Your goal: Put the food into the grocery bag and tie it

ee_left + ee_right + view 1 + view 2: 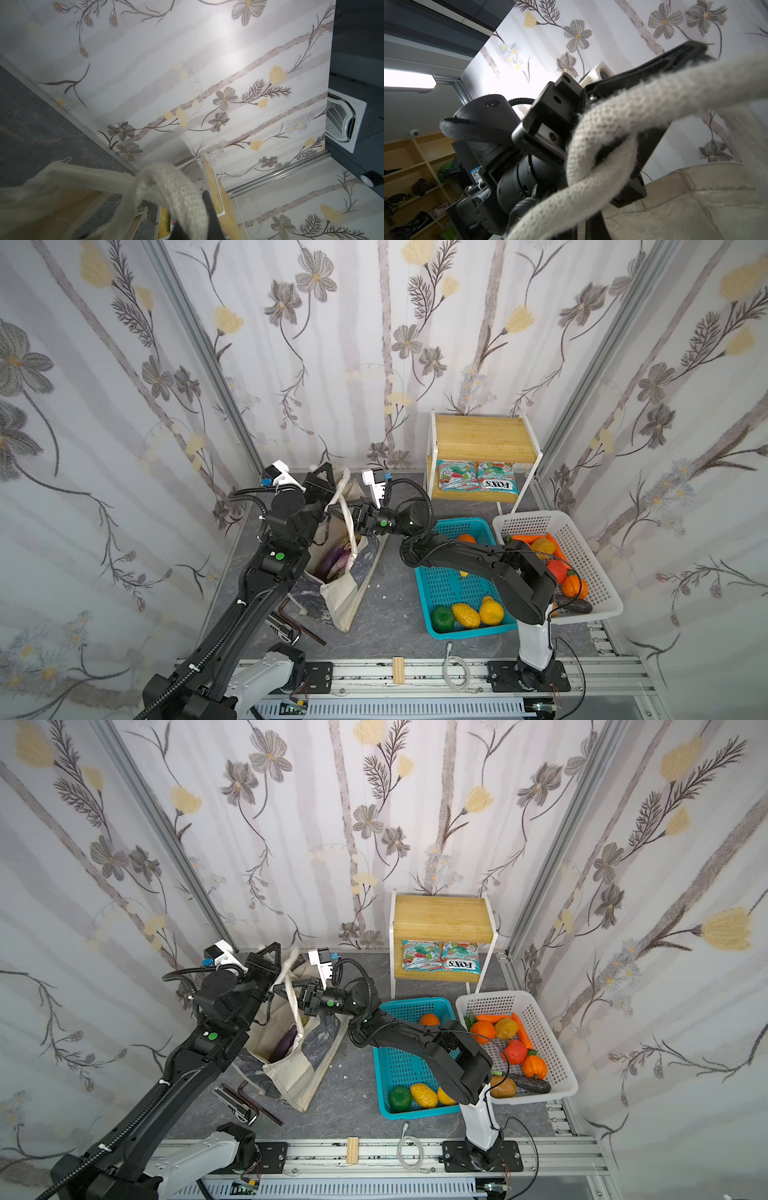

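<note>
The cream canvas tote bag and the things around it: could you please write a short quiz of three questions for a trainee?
1. True or false: the purple eggplant lies inside the cream canvas tote bag.
2. Where do the two shiny green-and-red snack packets lie? A: on the lower board of the small wooden rack; B: in the teal plastic basket; C: in the white plastic basket.
3. Fill in: the left gripper and the right gripper are both shut on the tote's long cloth ____.

Key: 1 true; 2 A; 3 handles.
</note>
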Robot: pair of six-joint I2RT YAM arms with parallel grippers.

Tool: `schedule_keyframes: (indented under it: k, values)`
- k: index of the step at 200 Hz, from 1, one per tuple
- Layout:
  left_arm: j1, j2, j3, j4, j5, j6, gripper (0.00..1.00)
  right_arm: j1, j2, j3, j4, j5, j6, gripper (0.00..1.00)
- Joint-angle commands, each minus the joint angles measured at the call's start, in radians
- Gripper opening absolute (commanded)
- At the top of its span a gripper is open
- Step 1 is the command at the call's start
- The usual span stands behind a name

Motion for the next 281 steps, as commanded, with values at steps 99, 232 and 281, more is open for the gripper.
schedule_keyframes:
  k: [99,232,281]
  values:
    - [0.081,0.048,0.138,-0.121,0.142,0.056,0.00,-0.029,-0.274,-0.219,-0.523,0.279,-0.338,0.00]
    - [0.532,0.077,0.204,-0.234,0.597,0.052,0.00,-0.145,-0.318,0.114,-1.460,1.093,-0.648,0.00]
    - [0.716,0.123,0.181,-0.224,0.590,0.035,0.00,-0.190,-0.245,0.194,-1.615,1.312,-0.678,0.00]
